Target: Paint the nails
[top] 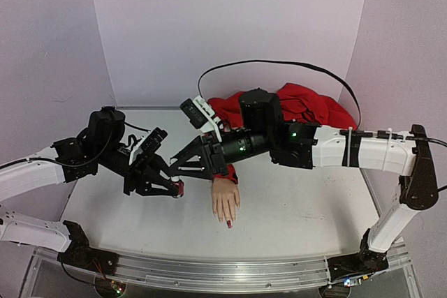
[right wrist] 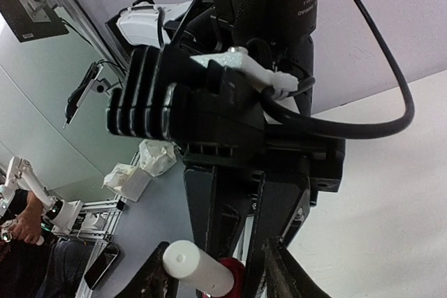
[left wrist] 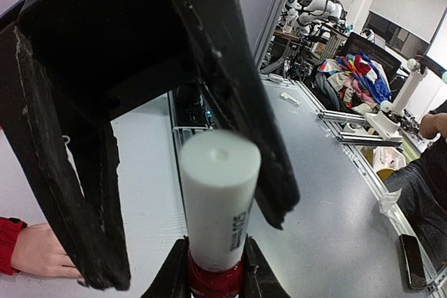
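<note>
The mannequin hand (top: pixel 225 199) lies palm down in front of its red sleeve (top: pixel 231 172). The nails (top: pixel 228 222) are tiny at its fingertips, and one (top: pixel 228 224) looks dark red. My left gripper (top: pixel 177 188) is shut on a dark-red polish bottle (left wrist: pixel 215 278), left of the hand. The bottle's white cap (left wrist: pixel 219 197) points at my right gripper (top: pixel 179 172). The right gripper is open, and its fingers (left wrist: pixel 262 151) straddle the cap. In the right wrist view the cap (right wrist: pixel 198 267) sits between the open right gripper (right wrist: pixel 213 280). The hand's edge (left wrist: pixel 38 250) shows in the left wrist view, nails hidden.
A heap of red cloth (top: pixel 300 106) lies at the back of the white table (top: pixel 300 207). A black cable (top: pixel 279 64) arcs above it. Purple walls (top: pixel 230 26) close in the back and sides. A metal rail (top: pixel 209 270) runs along the near edge.
</note>
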`<action>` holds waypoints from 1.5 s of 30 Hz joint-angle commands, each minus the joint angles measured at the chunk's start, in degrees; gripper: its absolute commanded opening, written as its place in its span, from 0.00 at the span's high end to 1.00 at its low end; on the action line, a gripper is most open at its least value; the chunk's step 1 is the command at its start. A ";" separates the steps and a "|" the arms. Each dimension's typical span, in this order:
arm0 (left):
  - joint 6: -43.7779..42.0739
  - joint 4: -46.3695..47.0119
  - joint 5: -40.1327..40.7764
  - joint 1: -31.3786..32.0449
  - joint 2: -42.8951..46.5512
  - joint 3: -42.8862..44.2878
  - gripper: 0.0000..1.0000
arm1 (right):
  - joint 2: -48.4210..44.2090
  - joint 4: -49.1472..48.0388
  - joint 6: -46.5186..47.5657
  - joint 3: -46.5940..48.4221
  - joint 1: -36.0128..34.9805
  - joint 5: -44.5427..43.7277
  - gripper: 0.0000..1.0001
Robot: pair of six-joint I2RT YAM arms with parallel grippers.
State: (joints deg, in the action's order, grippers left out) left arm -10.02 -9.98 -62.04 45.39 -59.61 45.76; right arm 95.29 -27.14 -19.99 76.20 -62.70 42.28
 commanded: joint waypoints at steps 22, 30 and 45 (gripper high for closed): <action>-0.87 2.77 20.94 0.58 5.26 1.40 1.00 | 0.21 -8.12 -2.99 -0.62 -0.05 2.24 1.00; -3.32 2.61 56.64 0.49 8.51 -0.64 1.00 | -3.65 -1.77 -3.66 -4.97 -7.11 -52.40 1.00; -4.21 -0.12 61.43 0.49 6.18 0.76 1.00 | 9.22 5.01 -12.96 12.16 -18.03 -79.21 1.00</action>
State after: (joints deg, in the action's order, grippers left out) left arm -16.43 -14.11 -10.22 48.21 -52.99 44.23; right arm 105.78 -25.82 -33.32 86.74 -78.67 -37.78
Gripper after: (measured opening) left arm 0.205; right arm 0.147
